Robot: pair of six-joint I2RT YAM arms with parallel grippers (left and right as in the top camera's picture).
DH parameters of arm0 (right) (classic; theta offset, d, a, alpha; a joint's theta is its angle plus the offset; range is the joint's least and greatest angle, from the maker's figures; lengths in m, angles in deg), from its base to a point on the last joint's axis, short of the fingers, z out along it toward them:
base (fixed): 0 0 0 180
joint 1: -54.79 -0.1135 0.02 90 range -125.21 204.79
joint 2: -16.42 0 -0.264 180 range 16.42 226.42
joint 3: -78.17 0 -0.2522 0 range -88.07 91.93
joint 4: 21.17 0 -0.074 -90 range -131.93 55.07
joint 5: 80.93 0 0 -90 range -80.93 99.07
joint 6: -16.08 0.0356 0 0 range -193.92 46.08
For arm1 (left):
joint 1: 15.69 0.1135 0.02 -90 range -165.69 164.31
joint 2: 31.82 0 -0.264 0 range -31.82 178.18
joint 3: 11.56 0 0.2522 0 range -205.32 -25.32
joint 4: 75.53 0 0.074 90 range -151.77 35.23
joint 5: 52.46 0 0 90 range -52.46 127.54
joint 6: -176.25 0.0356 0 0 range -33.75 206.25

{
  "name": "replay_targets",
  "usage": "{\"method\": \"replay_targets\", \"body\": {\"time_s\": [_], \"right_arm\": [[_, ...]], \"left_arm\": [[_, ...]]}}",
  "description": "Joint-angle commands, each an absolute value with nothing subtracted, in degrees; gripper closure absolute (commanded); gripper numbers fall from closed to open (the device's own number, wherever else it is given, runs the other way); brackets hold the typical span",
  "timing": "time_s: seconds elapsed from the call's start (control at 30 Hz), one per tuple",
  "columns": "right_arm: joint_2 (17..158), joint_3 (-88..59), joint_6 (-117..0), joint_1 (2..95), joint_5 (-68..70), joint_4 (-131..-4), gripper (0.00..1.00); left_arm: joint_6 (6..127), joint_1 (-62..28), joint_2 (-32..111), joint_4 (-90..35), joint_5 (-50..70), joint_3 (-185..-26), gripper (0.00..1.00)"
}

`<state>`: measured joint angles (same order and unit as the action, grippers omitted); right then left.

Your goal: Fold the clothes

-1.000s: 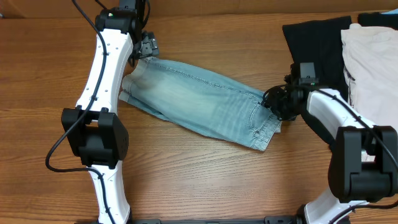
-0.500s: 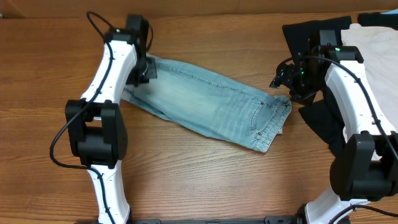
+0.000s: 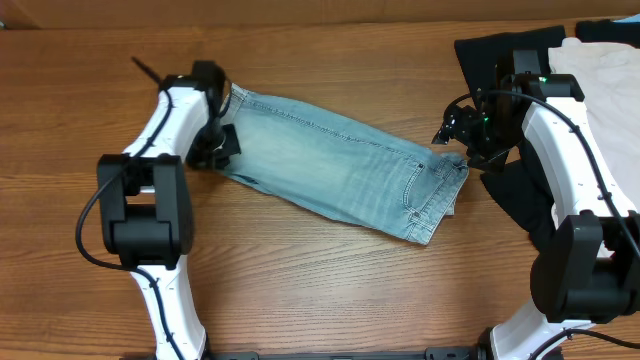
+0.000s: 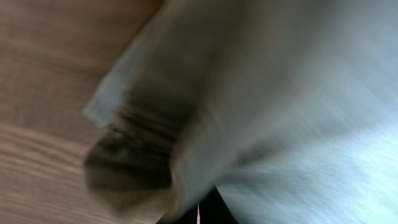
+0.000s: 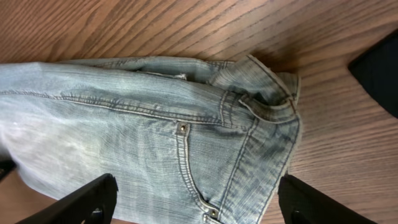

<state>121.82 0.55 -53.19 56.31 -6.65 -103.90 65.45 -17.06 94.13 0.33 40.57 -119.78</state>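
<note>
1. Your denim shorts (image 3: 330, 165) lie flat in the middle of the table (image 3: 300, 290), with the waistband at 4 o'clock and the hems at 10 o'clock.
2. Your right gripper (image 3: 455, 135) hovers at the waistband's 1 o'clock, fingers (image 5: 93, 199) spread wide.
3. Your left gripper (image 3: 218, 145) sits at the hem end. Its camera shows only blurred denim, so you cannot tell its grip.
4. The black garment (image 3: 495, 60) and cream garment (image 3: 610, 70) lie touching at the table's 2 o'clock.

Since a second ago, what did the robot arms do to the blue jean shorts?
The right arm opened its jaws, letting go of the denim shorts at the waistband, and lifted away. The left arm came down onto the hem end and closed its jaws. The shorts barely shifted; the black garment and cream garment stayed put.
</note>
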Motion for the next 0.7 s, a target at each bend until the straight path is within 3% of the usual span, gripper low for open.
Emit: {"method": "replay_targets", "body": {"time_s": [0.0, 0.3, 0.53, 0.67], "right_arm": [[121.28, 1.25, -53.63, 56.39, -7.11, -103.72, 0.12], [121.28, 1.25, -54.11, 56.35, -7.11, -102.74, 0.09], [121.32, 1.25, -54.5, 56.35, -7.07, -101.01, 0.05], [121.32, 1.25, -56.1, 56.35, -6.85, -101.08, 0.04]], "left_arm": [[61.34, -14.63, 94.24, -0.28, 40.96, -115.23, 0.96], [58.83, -10.42, 94.19, -4.02, 40.87, -109.11, 0.96], [69.82, -11.42, 94.04, -0.47, 37.66, -118.69, 0.96], [70.96, -12.19, 94.0, 6.1, 36.46, -126.4, 0.73]]}}
